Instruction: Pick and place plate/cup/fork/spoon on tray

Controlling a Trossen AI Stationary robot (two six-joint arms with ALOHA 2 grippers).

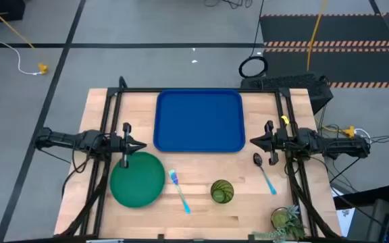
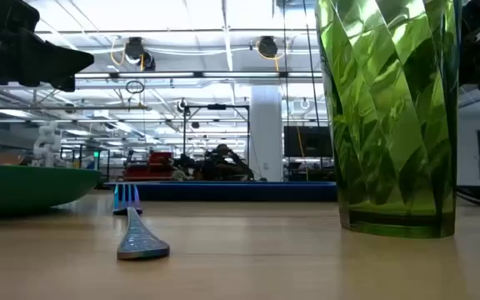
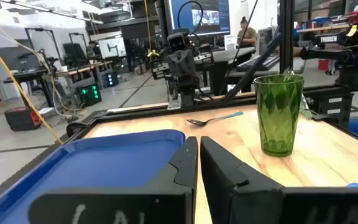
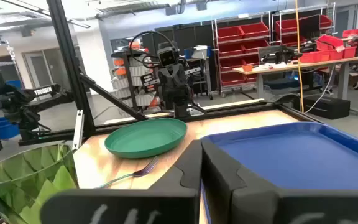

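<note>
Tray (image 1: pixel 199 121) lies bare at the counter's (image 1: pixel 201 209) far middle, with the plate (image 1: pixel 137 178), fork (image 1: pixel 179 189), cup (image 1: pixel 222 191) and spoon (image 1: pixel 264 172) on the wood nearer the front. Left gripper (image 1: pixel 142 146) hovers by the plate's far rim, right gripper (image 1: pixel 253 142) near the spoon's bowl; both pairs of jaws are closed on nothing

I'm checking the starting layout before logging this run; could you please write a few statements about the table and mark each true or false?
1. The tray holds nothing. True.
2. The cup stands on the plate. False: it stands on the table, apart from the plate.
3. The fork lies between plate and cup. True.
4. The spoon lies beside the left gripper. False: it lies by the right gripper.
</note>
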